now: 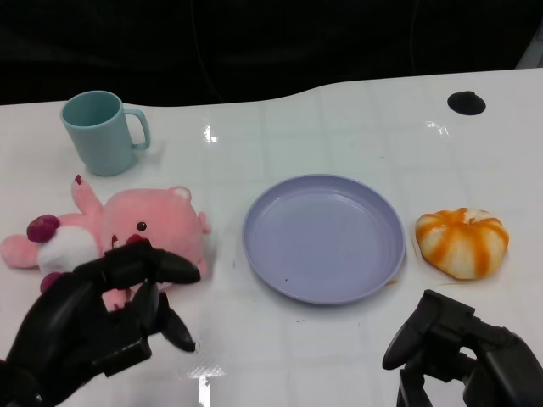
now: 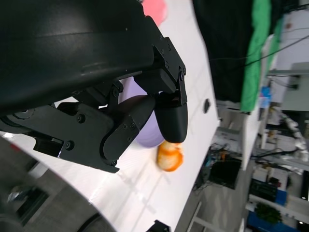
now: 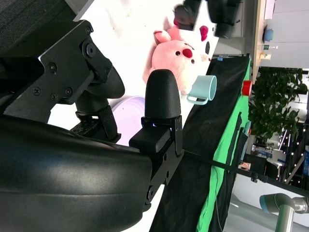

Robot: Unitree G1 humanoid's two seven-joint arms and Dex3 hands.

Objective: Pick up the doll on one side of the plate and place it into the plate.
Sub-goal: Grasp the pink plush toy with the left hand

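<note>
Left hand [image 1: 106, 318]: black, at the near left, fingers spread and curved with nothing in them; fingertips hang just over the near edge of the pink doll [image 1: 127, 231]; actual contact cannot be told.

Right hand [image 1: 462, 352]: black, at the near right, fingers apart and empty, raised over the surface [image 1: 339, 127], near the plate's near-right rim and apart from it.

Pink doll: plush animal, pale pink with a red nose, white patch and dark maroon paws; lies on its back on the surface, left of the plate, just beside its left rim, not in it.

Plate [image 1: 324, 237]: round, lavender, centre of the scene, bare.

Orange doll [image 1: 462, 242]: rounded plush with orange and white stripes; on the surface just right of the plate, close to its rim.

Mug [image 1: 100, 131]: teal, upright, handle to the right; far left, beyond the pink doll.

Black disc [image 1: 466, 103]: small, dark, set in the surface at far right.
</note>
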